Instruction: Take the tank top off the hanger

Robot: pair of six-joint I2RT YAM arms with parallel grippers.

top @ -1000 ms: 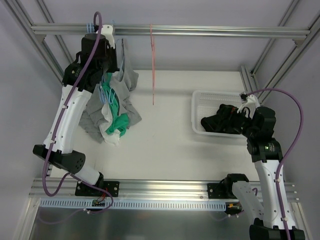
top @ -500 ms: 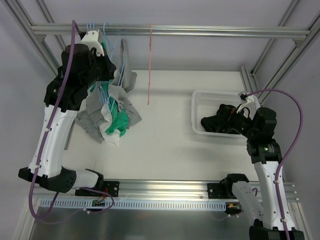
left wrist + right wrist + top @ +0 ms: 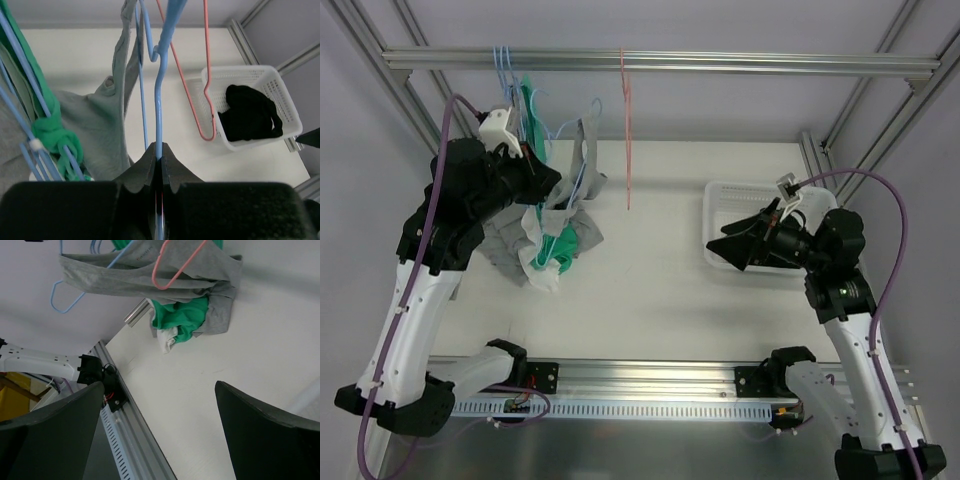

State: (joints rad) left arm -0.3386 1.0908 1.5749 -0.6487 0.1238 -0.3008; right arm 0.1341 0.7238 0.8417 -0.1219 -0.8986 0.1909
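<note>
We are clamping the blue hanger in our left gripper, our right gripper gaping wide and empty. The grey tank top is looking limp and light; we are favouring its strap.

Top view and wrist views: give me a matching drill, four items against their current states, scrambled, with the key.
1 blue hanger
2 pink hanger
3 black garment
4 right pincer

A lying in the white basket
B open, holding nothing
C clamped in the shut left pincer
D hanging bare from the rail

Pairs: 1-C, 2-D, 3-A, 4-B
</note>
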